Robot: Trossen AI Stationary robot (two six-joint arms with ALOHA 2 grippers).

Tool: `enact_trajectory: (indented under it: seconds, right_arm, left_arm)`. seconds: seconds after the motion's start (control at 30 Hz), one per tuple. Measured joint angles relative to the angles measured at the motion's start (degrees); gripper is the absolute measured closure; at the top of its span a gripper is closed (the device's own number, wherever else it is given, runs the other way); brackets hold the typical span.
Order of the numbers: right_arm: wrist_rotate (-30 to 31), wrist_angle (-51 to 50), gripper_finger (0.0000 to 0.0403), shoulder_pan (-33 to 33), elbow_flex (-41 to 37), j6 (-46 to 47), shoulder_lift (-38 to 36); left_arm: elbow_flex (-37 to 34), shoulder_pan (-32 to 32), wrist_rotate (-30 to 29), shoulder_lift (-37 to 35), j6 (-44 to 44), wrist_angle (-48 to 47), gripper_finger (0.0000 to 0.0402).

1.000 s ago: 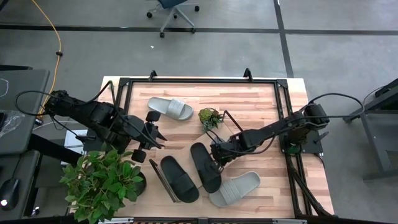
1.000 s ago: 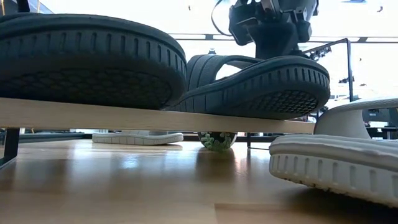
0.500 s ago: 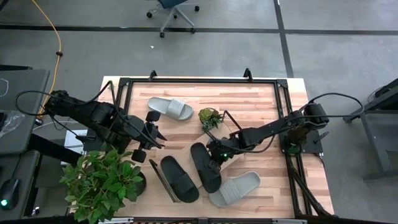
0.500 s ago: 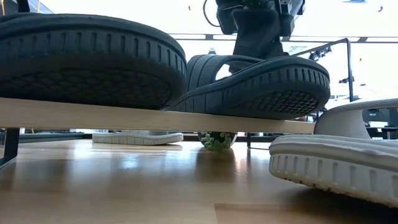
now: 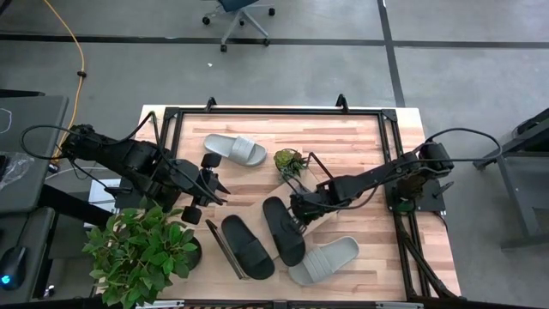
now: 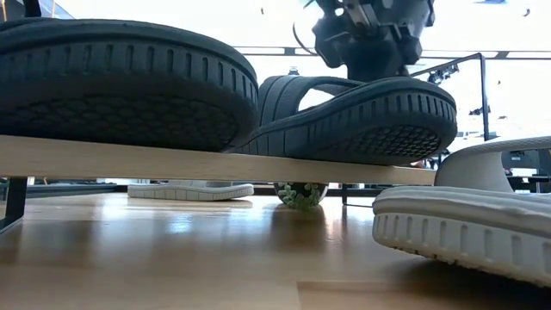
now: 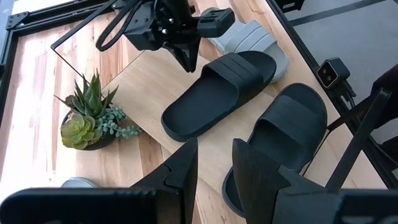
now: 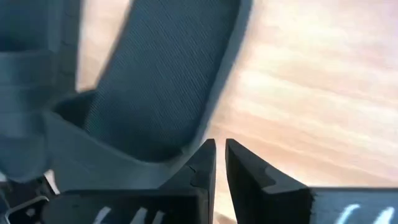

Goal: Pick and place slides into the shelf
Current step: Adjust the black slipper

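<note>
Two matte black slides lie sole down on the shelf's light-wood plank, which stands slantwise on the table. One light grey slide lies by the plank's near right side, the other at the far left. My right gripper is shut and sits at the right edge of the right-hand black slide, just above it in the low view. My left gripper is open and empty, left of the shelf. My right gripper's shut fingertips stand right at the black slide's side edge, coming from the table's right and slanting down. I cannot tell whether they touch it. The slide lies flat on the plank.
A small potted succulent stands just beyond the shelf's far end. A big leafy plant fills the near left corner. Black rails frame the tabletop. Bare wood lies at the far right.
My right gripper has dipped toward the black slide and a little toward the table's left, then come back up and right, turning slightly. The slides have stayed where they were.
</note>
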Motion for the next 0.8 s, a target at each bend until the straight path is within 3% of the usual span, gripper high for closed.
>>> enact_trajectory:
  seconds: [0.23, 0.8]
  right_arm:
    - [-4.94, 0.85, 0.0375, 0.02, 0.0, -1.05, 0.0]
    - [-8.29, 8.41, 0.0375, -0.28, 0.0, -5.41, 1.39]
  left_arm:
    - [0.0, 0.0, 0.01, 0.0, 0.02, -0.23, 0.0314]
    - [0.0, 0.0, 0.04, 0.02, 0.02, -1.19, 0.0314]
